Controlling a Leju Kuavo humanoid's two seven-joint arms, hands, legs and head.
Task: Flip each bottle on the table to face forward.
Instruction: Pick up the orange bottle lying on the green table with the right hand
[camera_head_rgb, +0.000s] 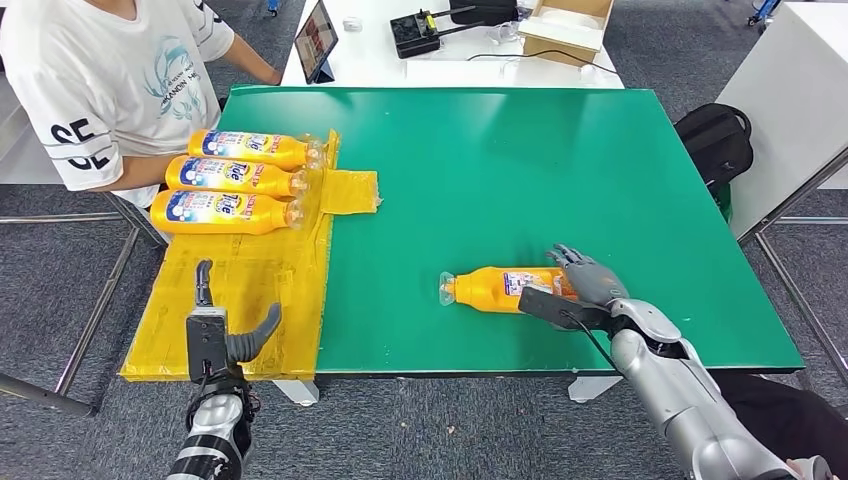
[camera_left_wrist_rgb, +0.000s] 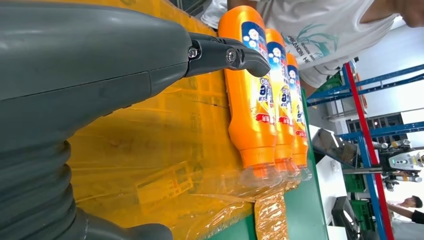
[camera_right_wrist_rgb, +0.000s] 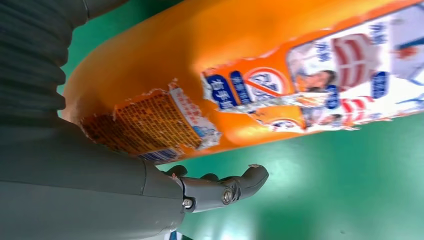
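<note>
An orange bottle lies on its side on the green table, cap toward my left. My right hand cups its base end, fingers over the far side and thumb along the near side, a little apart from it. The right wrist view shows the bottle close against the palm, with a torn label. Three more orange bottles lie side by side on the yellow mat, labels up. My left hand hovers over the mat's near part, fingers apart, holding nothing. Those bottles lie beyond its fingertips.
A person in a white T-shirt sits at the table's far left corner, close to the three bottles. Behind the green table is a white desk with a tablet and a cardboard box. A black backpack lies on the floor at the right.
</note>
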